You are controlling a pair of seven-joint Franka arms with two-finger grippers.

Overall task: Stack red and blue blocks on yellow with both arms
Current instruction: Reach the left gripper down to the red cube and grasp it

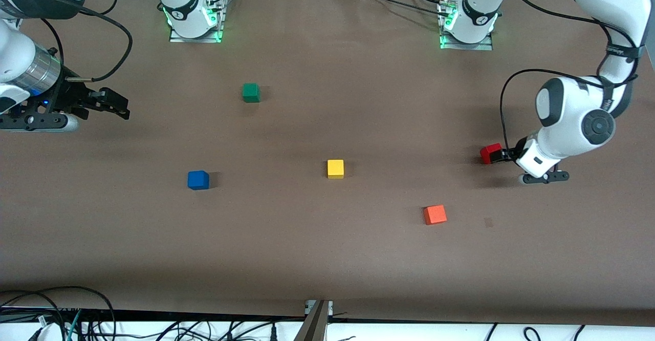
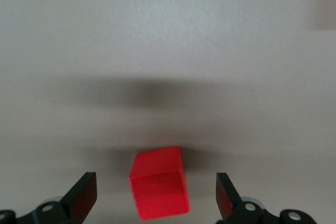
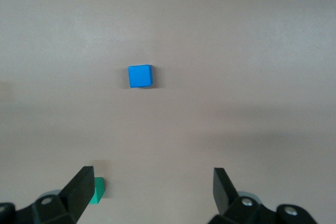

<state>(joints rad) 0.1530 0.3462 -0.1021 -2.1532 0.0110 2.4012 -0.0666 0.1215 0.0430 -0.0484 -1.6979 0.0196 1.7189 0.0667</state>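
The red block [image 1: 491, 153] lies on the table at the left arm's end. My left gripper [image 1: 504, 154] is still above it and open. In the left wrist view the red block [image 2: 159, 190] sits between the two fingers [image 2: 84, 198], with a gap on each side. The blue block [image 1: 198, 179] lies toward the right arm's end. The yellow block [image 1: 335, 168] lies near the table's middle. My right gripper [image 1: 113, 104] hangs open and empty over the right arm's end. Its wrist view shows the blue block [image 3: 140, 75] on the table, well away from the open gripper [image 3: 152, 184].
An orange cube [image 1: 435, 214] lies nearer to the front camera than the yellow block, between it and the red one. A green cube [image 1: 250, 92] sits farther from the front camera than the blue block. It also peeks past a right finger as a green cube [image 3: 98, 191].
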